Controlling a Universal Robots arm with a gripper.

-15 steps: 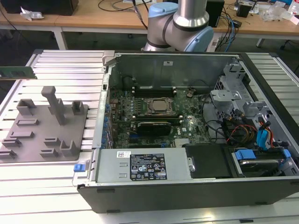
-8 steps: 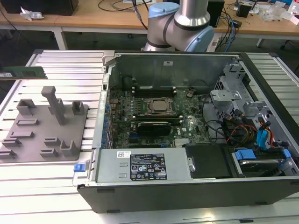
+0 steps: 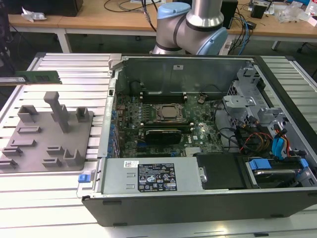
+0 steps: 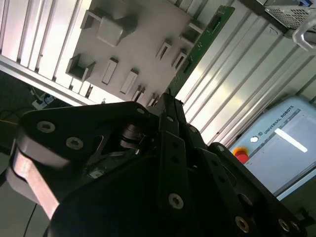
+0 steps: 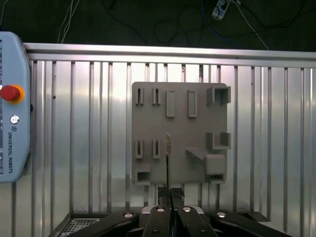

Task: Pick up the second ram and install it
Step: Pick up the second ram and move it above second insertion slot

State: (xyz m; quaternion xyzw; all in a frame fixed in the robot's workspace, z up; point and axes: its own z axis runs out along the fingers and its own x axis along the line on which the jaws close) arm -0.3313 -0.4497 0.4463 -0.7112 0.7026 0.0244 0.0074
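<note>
End effector [image 5: 170, 193] is clamped narrow on the second ram [image 5: 168, 153]. In the first wrist view the stick sits edge-on between the two fingers and pokes straight out past the tips. In the second wrist view the end effector [image 4: 165, 101] pinches the stick near its middle, and the green board of the second ram [image 4: 202, 44] runs out diagonally from it.

From the room side, the second ram [image 3: 38, 78] hangs level in the air, clear above the grey fixture plate [image 3: 49, 134]. It touches none of the blocks. The plate lies on the ribbed bench [image 3: 74, 64]. The open computer case [image 3: 198, 69] is well apart, toward the exterior view's right.

Step in hand looks like the carry, with pickup done. To do it well:
- Hold the stick level, with no twist in the pinch, since the board is thin.
- Stay above the tall fixture post [image 3: 58, 110] and the case wall.
- Go gently, since a bump could make the stick slip or skew.
</note>
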